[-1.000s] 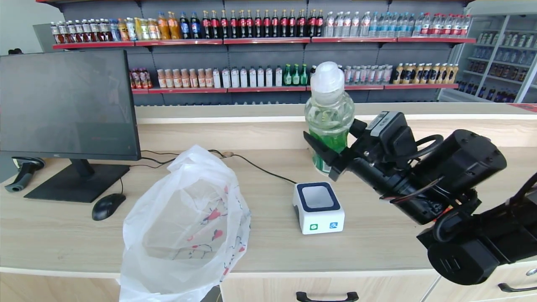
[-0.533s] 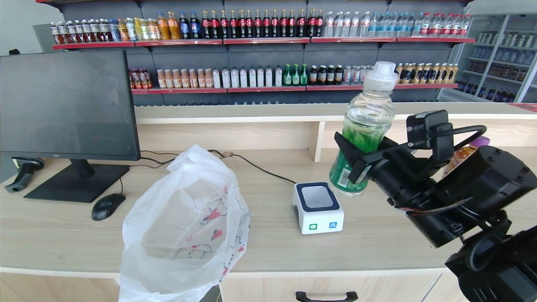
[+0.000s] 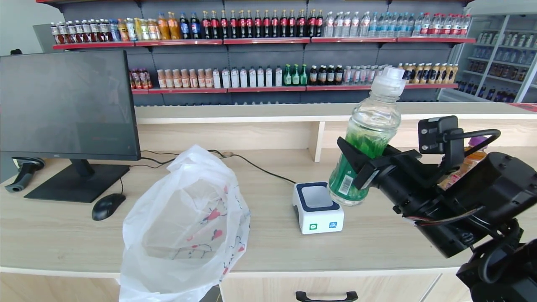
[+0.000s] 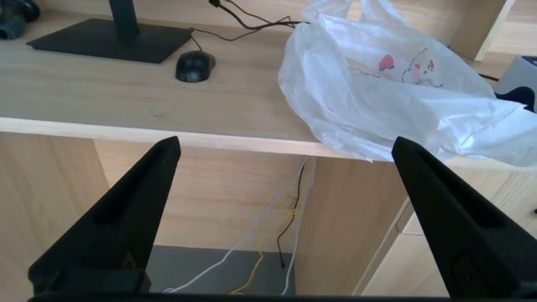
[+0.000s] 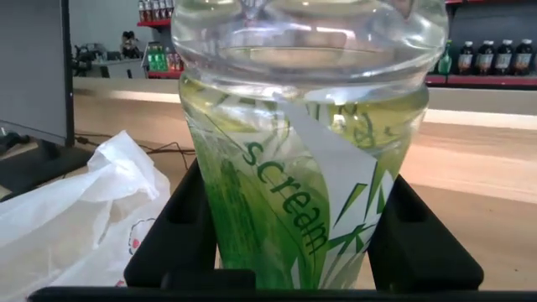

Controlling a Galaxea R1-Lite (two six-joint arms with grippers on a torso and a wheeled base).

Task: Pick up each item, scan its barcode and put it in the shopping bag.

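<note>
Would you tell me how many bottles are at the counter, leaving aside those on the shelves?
2. A green-labelled bottle is held in the right claw beside the scanner; an orange bottle is partly hidden behind that arm. The arm may hide others.

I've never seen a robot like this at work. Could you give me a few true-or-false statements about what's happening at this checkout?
1. The right gripper holds a bottle with a green label. True.
2. The bottle is inside the shopping bag. False: it is in the gripper, tilted, next to the scanner.
3. The left gripper is carrying an item. False: it is open and empty.
4. A mouse lies near the monitor. True.
</note>
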